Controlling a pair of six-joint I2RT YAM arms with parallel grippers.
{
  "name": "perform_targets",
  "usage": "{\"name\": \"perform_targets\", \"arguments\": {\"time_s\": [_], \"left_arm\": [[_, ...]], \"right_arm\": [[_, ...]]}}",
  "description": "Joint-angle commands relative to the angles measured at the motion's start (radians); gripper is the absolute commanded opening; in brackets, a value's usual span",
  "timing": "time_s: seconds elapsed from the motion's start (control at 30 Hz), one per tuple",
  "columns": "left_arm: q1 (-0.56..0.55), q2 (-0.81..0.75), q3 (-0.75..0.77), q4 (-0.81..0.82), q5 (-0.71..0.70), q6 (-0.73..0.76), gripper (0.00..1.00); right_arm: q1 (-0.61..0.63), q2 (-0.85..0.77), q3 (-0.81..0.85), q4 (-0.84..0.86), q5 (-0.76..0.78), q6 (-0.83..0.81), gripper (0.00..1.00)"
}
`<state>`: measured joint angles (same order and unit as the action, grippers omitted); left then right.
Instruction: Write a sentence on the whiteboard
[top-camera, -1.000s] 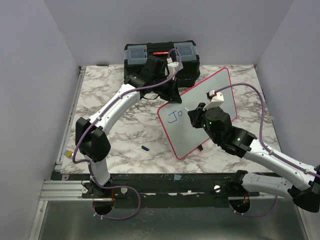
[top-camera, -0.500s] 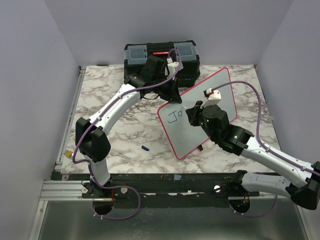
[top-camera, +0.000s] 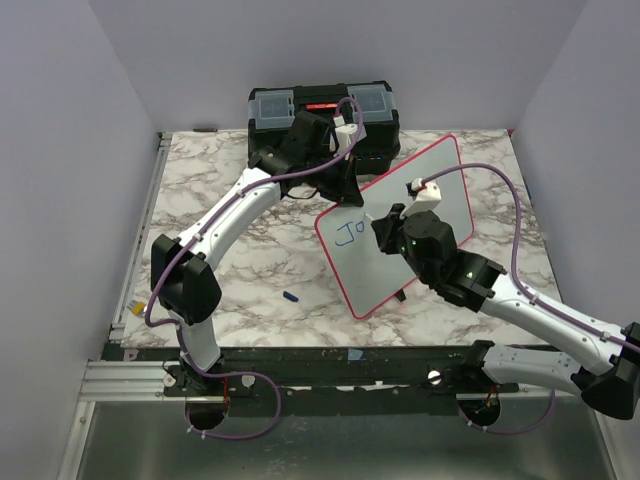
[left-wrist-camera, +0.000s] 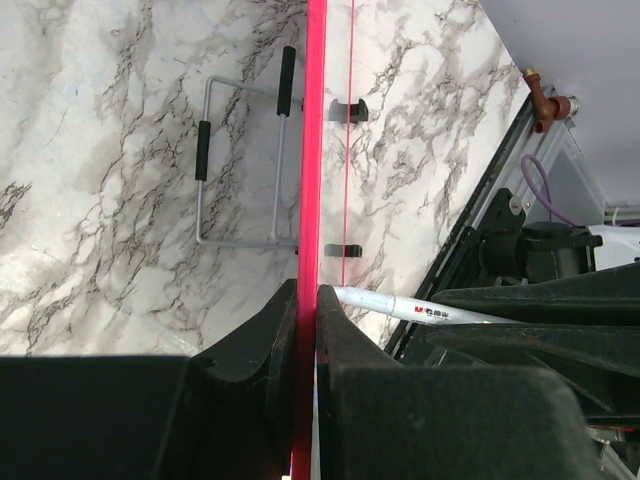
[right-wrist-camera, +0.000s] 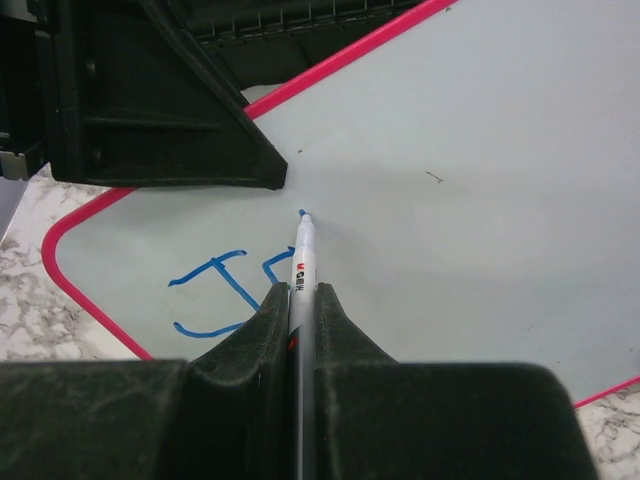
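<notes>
**Marker eased back toward the lettering**

Standing tilted on the marble table (top-camera: 250, 270) before the toolbox (top-camera: 320, 105): whiteboard (top-camera: 360, 275), rim pinched by left gripper (left-wrist-camera: 307, 295). Clamped in right gripper (right-wrist-camera: 303, 290): marker (right-wrist-camera: 302, 245), shifted slightly leftward, tip beside two blue letters. Sentence barely begun.

The left arm (top-camera: 235, 215) reaches far forward, elbow bent, its gripper (left-wrist-camera: 306, 292) clamped on the board (left-wrist-camera: 314, 120) rim. The right arm (top-camera: 545, 315) stretches in from the right, its gripper (right-wrist-camera: 302, 292) pinching a pen (right-wrist-camera: 304, 245), fingers (right-wrist-camera: 255, 335) nearly together.
</notes>
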<state>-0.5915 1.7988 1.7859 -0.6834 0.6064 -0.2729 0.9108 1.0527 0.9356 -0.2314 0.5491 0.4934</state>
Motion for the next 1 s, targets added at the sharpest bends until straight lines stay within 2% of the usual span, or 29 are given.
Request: {"name": "perform_targets", "arguments": {"time_s": [0.0, 0.97], "left_arm": [[-0.034, -0.01, 0.02, -0.051, -0.019, 0.024, 0.0], [-0.039, -0.02, 0.006, -0.039, -0.018, 0.025, 0.0]], "right_arm": [[0.0, -0.019, -0.043, -0.007, -0.004, 0.026, 0.01], [0.0, -0.008, -0.019, -0.063, 0.089, 0.053, 0.01]]}}
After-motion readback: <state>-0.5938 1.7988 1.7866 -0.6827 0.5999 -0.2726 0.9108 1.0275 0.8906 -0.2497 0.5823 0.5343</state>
